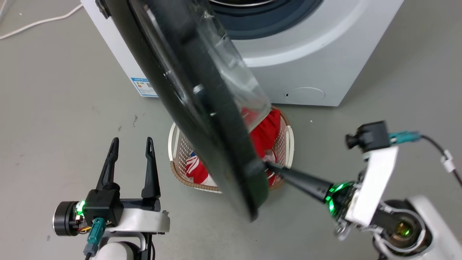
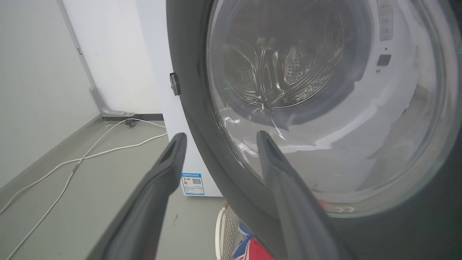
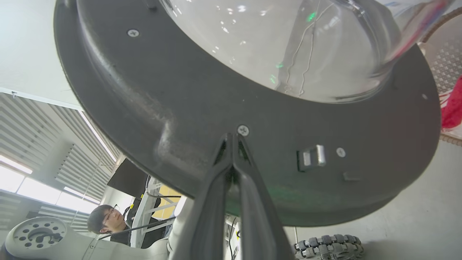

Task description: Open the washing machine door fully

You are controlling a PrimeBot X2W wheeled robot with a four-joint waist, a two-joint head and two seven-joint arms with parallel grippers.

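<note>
While pushing with empty, pinched-together right claw point(image 1: 267, 165) on inner rim of large glossy black round door point(image 1: 202, 119), half-swung from white boxy washing machine point(image 1: 325, 72). Holds left claw point(image 1: 131, 142) spread wide, empty. Risks skidding off smooth plastic, door rebounding.

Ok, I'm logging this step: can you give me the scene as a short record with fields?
door: washing machine door partly open, swung out above the laundry basket
right arm: right gripper shut, tips against the door's inner face near its rim
left arm: left gripper open, empty, apart from the door
basket: holds red clothes, before the washing machine
task: door not yet fully open
</note>
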